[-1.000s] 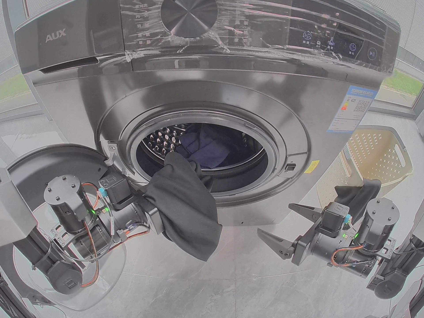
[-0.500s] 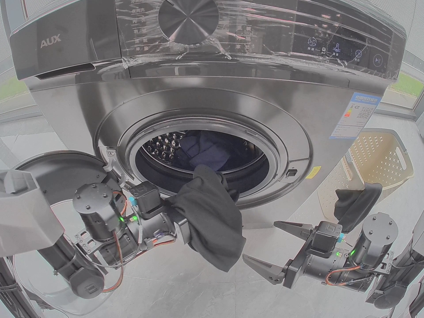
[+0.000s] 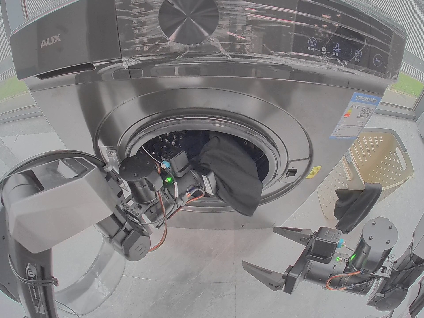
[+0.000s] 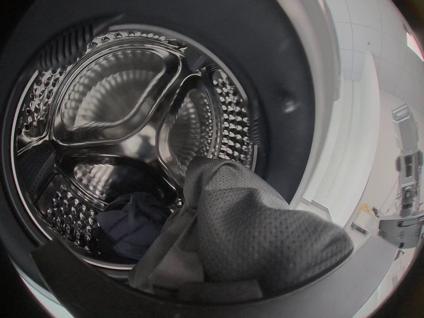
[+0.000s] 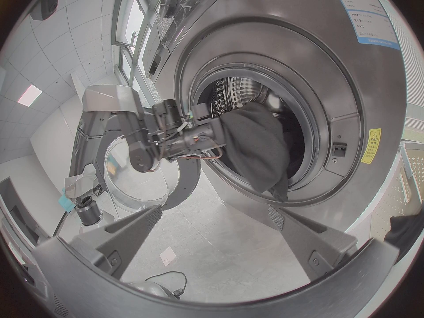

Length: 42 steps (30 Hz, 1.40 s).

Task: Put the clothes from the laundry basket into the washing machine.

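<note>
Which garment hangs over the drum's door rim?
The black mesh garment at the left gripper; the navy garment lies inside, the third garment drapes the laundry basket.

You're in a laundry room: a grey steel front-loading washing machine (image 3: pixel 212 85) on pale floor tiles (image 3: pixel 207 266), a beige perforated plastic laundry basket (image 3: pixel 380 155) beside it.

Grey tiled floor (image 3: pixel 207 270); white tiled ceiling (image 5: pixel 66 40), lit panel (image 5: pixel 30 95); daylit window (image 5: pixel 126 56).
</note>
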{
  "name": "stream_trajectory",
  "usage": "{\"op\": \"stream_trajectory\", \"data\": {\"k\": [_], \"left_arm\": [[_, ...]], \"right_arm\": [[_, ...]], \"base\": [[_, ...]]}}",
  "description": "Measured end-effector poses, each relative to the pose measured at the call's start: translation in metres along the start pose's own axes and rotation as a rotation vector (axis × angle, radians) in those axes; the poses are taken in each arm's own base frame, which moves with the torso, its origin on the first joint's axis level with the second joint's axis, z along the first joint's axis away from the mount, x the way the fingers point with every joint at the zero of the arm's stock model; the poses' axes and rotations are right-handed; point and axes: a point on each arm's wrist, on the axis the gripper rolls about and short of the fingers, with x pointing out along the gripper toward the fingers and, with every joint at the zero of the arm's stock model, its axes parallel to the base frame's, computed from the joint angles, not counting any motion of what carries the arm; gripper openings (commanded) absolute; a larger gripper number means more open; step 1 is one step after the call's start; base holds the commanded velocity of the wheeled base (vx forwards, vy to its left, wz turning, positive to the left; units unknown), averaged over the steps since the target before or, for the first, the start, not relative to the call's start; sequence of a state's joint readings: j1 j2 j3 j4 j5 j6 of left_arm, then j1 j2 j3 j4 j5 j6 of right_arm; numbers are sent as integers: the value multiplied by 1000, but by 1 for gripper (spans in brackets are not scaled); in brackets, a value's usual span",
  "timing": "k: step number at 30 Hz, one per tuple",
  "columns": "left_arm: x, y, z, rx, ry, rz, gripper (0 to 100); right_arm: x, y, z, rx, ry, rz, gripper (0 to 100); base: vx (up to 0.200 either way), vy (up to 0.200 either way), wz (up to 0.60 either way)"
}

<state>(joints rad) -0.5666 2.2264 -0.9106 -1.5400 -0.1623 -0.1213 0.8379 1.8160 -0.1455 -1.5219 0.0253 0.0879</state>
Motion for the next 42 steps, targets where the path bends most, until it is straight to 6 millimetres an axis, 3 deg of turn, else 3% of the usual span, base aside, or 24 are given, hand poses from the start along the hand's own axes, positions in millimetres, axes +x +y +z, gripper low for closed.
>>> {"op": "stream_trajectory", "data": {"k": [5,11,22,34,35,42], "left_arm": [[18,17,-14,-17,15,47,0],[36,23,-20,-29,45,81,0],[74,38,-14,-35,76,143,0],[110,63,4,-36,-53,272,0],[111,65,2,-42,-56,282,100],[111,68,-11,-103,-20,325,100]], "right_arm": [[-1,0,-1,0,6,0,100],[-1,0,-3,0,13,1,100],[1,0,-6,1,27,2,100],[3,0,-9,3,42,6,100],[3,0,-9,3,42,7,100],[3,0,-10,3,46,8,100]], "base": [[0,0,0],[0,0,0],[0,0,0],[0,0,0],[0,0,0],[0,0,0]]}}
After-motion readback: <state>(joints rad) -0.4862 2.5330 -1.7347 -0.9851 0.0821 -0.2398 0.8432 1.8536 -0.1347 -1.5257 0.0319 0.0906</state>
